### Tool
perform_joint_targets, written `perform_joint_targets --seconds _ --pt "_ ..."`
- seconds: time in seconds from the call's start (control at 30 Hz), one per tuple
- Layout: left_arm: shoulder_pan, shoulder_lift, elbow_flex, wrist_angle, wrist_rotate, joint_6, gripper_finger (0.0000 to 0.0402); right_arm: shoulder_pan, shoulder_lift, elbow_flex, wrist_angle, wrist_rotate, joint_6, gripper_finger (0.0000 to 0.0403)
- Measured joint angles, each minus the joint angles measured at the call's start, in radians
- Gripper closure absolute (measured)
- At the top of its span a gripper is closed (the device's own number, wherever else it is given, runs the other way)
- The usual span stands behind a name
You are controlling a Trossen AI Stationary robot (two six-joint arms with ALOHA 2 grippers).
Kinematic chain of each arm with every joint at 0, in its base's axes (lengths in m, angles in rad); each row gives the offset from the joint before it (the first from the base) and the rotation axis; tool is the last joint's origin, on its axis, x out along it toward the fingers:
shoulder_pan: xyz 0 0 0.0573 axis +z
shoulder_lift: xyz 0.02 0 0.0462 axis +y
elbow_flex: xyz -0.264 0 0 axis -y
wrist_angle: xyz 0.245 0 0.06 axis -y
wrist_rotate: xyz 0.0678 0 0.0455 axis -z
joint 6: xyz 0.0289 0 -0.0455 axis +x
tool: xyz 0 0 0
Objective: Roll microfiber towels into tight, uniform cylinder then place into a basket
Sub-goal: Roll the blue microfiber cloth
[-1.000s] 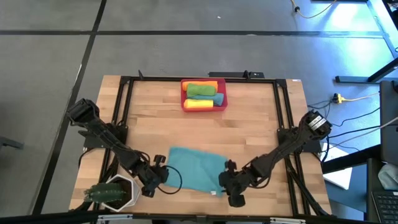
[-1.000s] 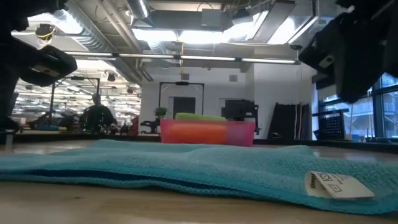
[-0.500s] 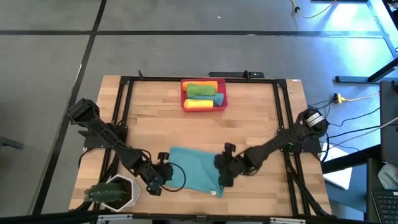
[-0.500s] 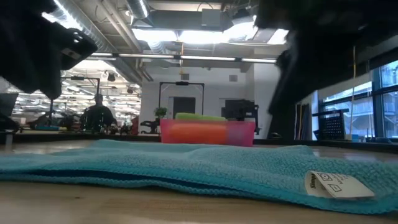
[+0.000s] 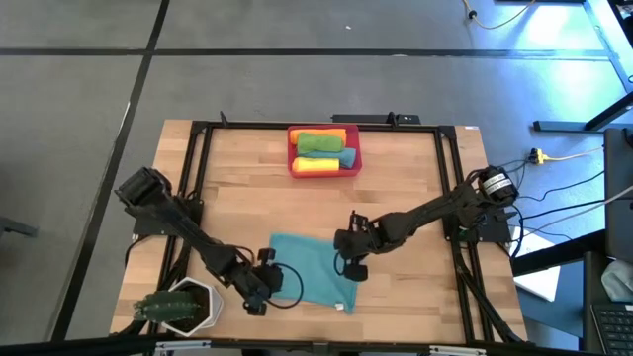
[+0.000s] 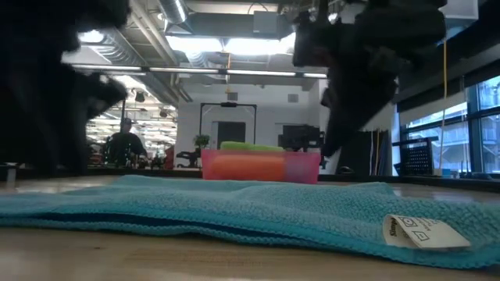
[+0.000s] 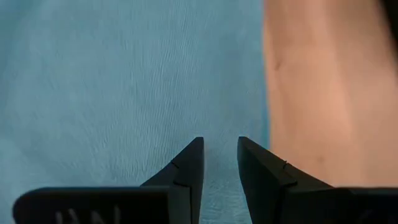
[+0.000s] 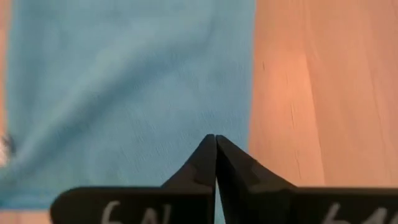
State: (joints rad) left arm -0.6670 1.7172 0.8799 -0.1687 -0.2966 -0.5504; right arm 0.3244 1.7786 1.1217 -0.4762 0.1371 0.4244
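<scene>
teal towel (image 5: 309, 269) lies flat on the bench (image 5: 406, 188) at about 6 o'clock, its white tag (image 6: 426, 232) at the near right corner. since a second ago the right hand (image 5: 353, 269) has swung in from the 5 o'clock edge of the bench and now hovers above the towel's right edge, and its fingers (image 8: 216, 163), then spread wide, are now pressed together; the wrist view shows the tips meeting over the towel's border, and no cloth can be seen between them. the left hand (image 5: 259, 299) has shifted slightly toward 3 o'clock and rests at the towel's left edge, fingers (image 7: 189, 168) slightly apart over the cloth, with nothing visibly caught between them.

the basket (image 5: 323, 151), at 12 o'clock, holds rolled towels in orange, green, teal and yellow, unchanged. the potted plant (image 5: 176, 309) stands at 7 o'clock, just beside the left arm.

reading for the task: four rolls appear finished and stowed; the last towel is not yet rolled. the right hand's closing above the towel has not started a fold or roll.
</scene>
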Motion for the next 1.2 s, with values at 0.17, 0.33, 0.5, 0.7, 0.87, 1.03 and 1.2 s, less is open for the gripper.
perform_joint_targets --seconds 0.17,0.33,0.5,0.7,0.87,1.03,1.2 --pt "0.003 0.051 0.000 -0.010 0.010 -0.016 0.0316 -0.001 0.000 0.000 -0.114 -0.001 0.040 0.0384" --pt "0.033 0.054 0.000 -0.019 -0.027 0.007 0.0316 0.018 0.000 0.000 -0.261 -0.035 0.129 0.0395" --pt "0.099 0.050 0.004 -0.101 -0.047 0.070 0.0316 0.073 0.000 0.000 -0.270 -0.062 0.193 0.0394" --pt "0.200 0.050 0.003 -0.149 -0.116 0.179 0.0316 0.157 0.000 0.000 -0.253 -0.097 0.310 0.0396" --pt "0.286 0.042 0.005 -0.172 -0.161 0.325 0.0316 0.227 0.000 0.000 -0.063 -0.185 0.399 0.0396" --pt "0.336 0.001 0.051 -0.276 -0.147 0.367 0.0316 0.265 -0.003 0.008 0.036 -0.211 0.375 0.0386" --pt "0.312 -0.055 0.128 -0.327 -0.141 0.324 0.0316 0.252 -0.011 0.030 -0.054 -0.112 0.317 0.0397"
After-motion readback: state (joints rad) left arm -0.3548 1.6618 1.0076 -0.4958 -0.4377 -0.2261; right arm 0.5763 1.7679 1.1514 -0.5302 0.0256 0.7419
